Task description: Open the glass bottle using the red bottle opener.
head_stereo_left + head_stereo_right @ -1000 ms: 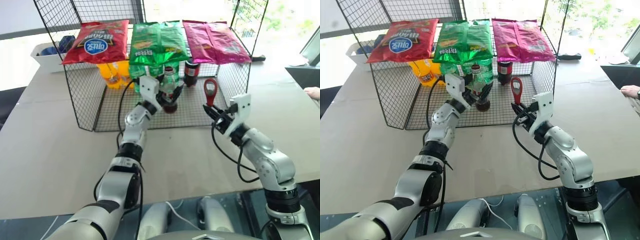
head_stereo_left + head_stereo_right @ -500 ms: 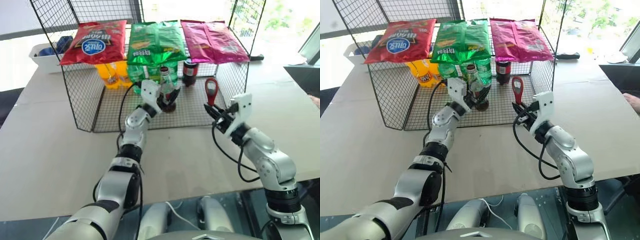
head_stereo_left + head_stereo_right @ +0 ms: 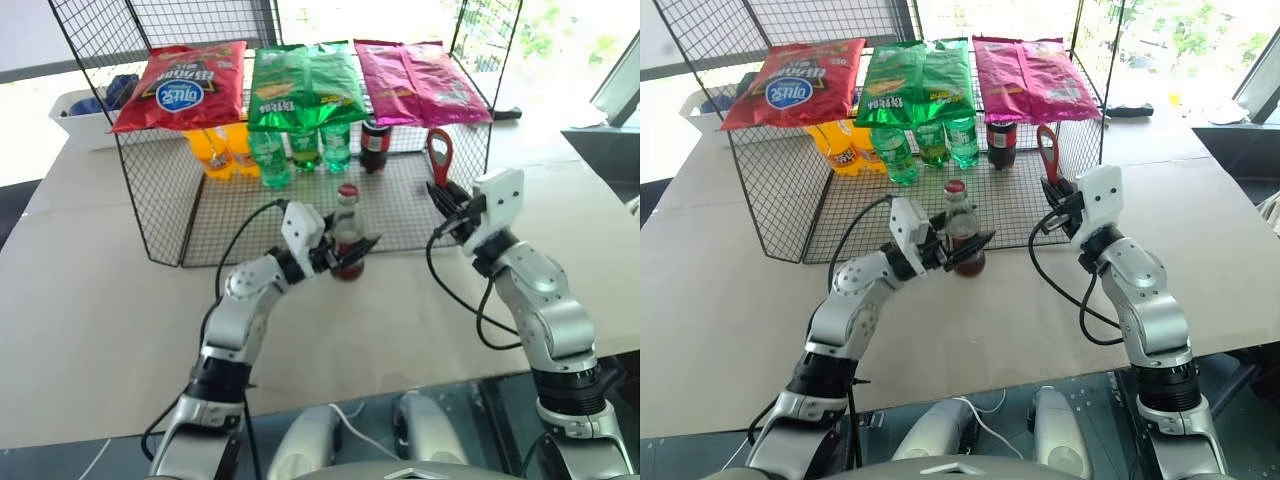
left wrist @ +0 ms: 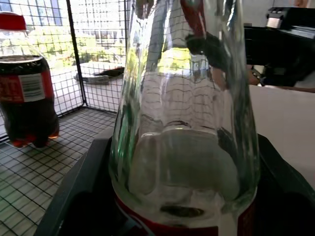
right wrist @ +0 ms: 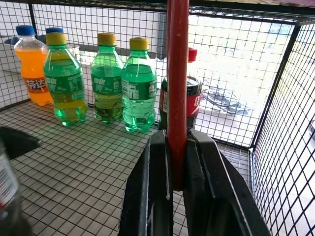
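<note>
Left gripper (image 3: 345,252) clasping glass bottle (image 3: 347,232) upright at wire shelf's (image 3: 150,190) near edge, steadying it; right gripper (image 3: 447,205) pinching red bottle opener (image 3: 439,157) ring-up, away from cap.

The glass bottle (image 4: 184,123) stands close up between the left gripper's (image 4: 182,216) two black fingers (image 4: 74,196), one on each side of its body, its red label at the lower edge. Beyond it, a cola bottle (image 4: 27,93) with a red cap stands on the wire shelf (image 4: 29,182).
</note>
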{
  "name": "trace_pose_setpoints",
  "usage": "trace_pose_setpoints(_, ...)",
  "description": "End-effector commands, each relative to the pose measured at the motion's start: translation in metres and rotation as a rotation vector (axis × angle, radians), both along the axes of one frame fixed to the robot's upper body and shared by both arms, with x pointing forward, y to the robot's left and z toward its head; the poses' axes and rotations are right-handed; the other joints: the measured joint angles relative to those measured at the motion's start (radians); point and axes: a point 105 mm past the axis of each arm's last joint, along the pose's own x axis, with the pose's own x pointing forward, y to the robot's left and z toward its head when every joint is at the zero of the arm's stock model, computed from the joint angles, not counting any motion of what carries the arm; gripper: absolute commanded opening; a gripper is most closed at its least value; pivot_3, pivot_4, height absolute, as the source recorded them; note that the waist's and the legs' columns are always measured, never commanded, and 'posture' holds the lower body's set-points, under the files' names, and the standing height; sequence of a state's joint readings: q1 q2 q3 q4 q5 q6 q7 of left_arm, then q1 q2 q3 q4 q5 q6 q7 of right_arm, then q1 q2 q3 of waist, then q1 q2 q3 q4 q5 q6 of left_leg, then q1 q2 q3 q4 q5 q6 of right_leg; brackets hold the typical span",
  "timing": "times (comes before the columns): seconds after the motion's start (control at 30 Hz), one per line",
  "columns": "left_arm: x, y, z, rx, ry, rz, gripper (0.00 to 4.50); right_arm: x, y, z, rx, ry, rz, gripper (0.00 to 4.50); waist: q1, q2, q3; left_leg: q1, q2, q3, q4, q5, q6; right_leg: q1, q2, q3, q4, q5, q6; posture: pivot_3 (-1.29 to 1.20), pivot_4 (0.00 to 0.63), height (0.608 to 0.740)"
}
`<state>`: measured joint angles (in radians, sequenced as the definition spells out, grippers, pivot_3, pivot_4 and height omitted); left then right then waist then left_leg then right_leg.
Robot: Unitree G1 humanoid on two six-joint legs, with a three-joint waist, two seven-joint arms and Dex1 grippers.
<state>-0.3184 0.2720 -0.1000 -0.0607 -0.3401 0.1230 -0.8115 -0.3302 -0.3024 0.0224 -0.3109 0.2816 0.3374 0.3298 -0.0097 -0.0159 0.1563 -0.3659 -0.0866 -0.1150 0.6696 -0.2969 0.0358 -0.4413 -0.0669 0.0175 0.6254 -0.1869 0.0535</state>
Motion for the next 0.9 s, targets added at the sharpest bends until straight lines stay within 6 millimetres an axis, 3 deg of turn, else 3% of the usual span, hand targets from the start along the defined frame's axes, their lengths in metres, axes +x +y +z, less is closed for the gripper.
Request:
trace_pose_setpoints(0.03,-0.014,-0.009,0.015,-0.019,-0.066,-0.042,2.6,-0.003,0.0,0.01,0.004,-0.057,0.013,0.0,0.001,0.0,0.0,0.0,0.0,0.0,0.0,0.0,0.0,0.0,0.0,0.0,0.0,0.0,0.0,0.0,0.15,0.734)
trace_pose_setpoints(0.2,-0.016,-0.009,0.012,-0.001,-0.096,-0.029,2.6,-0.003,0.002,0.01,0.001,-0.059,0.024,0.0,0.001,0.0,0.0,0.001,0.0,0.0,0.0,0.0,0.0,0.001,0.0,0.0,0.0,0.0,0.0,0.0,0.15,0.734)
trace_pose_setpoints(0.23,-0.016,-0.009,0.014,-0.001,-0.105,-0.027,3.62,-0.002,0.002,0.01,0.001,-0.059,0.025,0.0,0.001,0.0,0.0,0.001,0.0,0.0,0.0,0.0,0.0,0.0,0.0,0.0,0.0,0.0,0.0,0.0,0.15,0.734)
trace_pose_setpoints(0.33,-0.015,-0.008,0.018,-0.01,-0.128,-0.02,4.41,-0.003,0.003,0.009,-0.001,-0.057,0.033,0.0,0.001,0.0,0.0,0.001,0.0,0.0,0.0,0.0,0.0,0.001,0.0,0.0,0.0,0.0,0.0,0.0,0.15,0.734)
trace_pose_setpoints(0.6,-0.026,-0.008,0.042,-0.092,-0.183,-0.046,4.41,-0.009,0.008,0.004,-0.048,-0.068,0.058,0.0,0.001,0.0,0.0,0.001,0.0,0.0,0.0,0.0,0.0,0.001,0.0,0.0,0.0,0.0,0.0,0.0,0.15,0.734)
trace_pose_setpoints(0.77,-0.029,-0.008,0.038,-0.073,-0.178,-0.054,4.41,-0.011,0.012,0.001,-0.073,-0.07,0.072,0.0,0.0,0.0,0.0,0.002,0.0,0.001,0.0,0.0,0.0,0.001,0.0,0.001,0.0,0.0,0.0,0.0,0.15,0.734)
trace_pose_setpoints(0.9,-0.027,-0.005,0.034,-0.067,-0.171,-0.039,3.34,-0.012,0.013,0.001,-0.078,-0.072,0.078,0.0,0.0,0.0,0.0,0.002,0.0,0.001,0.0,0.0,0.0,0.001,0.0,0.001,0.0,0.0,0.0,0.0,0.15,0.734)
